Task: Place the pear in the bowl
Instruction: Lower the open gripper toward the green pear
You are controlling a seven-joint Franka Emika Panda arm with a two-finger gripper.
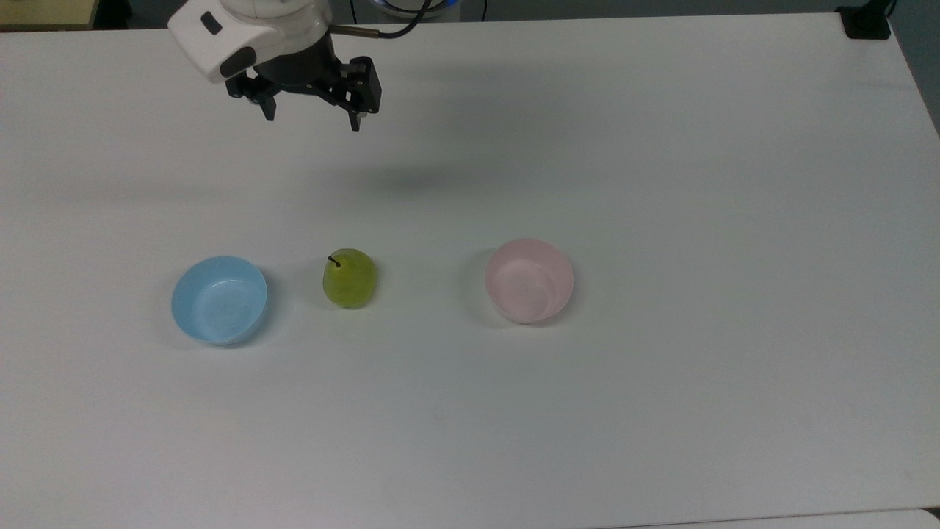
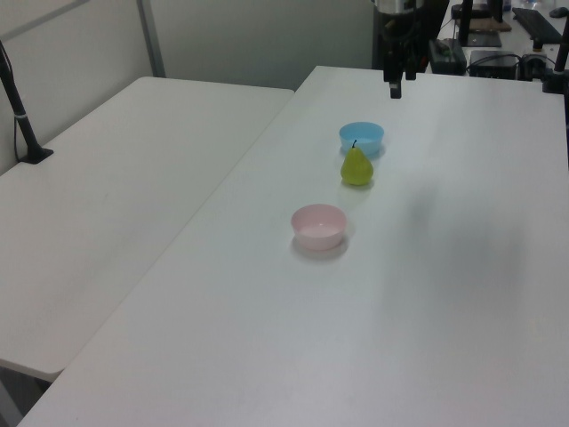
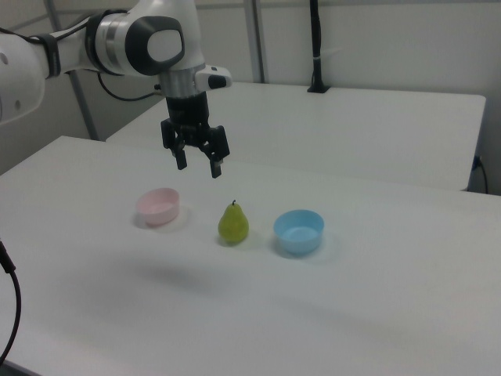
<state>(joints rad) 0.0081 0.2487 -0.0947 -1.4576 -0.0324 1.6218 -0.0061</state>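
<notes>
The pear (image 1: 349, 278) stands upright on the white bench (image 1: 661, 404), stem up, right between the pale pink bowl (image 1: 529, 280) on the top view's right and the light blue bowl (image 1: 219, 299) on the top view's left, touching neither. Well above, the gripper (image 1: 314, 116) hangs in the air, fingers (image 1: 357, 117) spread apart and holding nothing.

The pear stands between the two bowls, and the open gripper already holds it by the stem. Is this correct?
Not quite. The open gripper holds nothing; it hangs above the table, apart from the pear, as the right view shows. The pear does stand between the pink bowl and blue bowl.
</notes>
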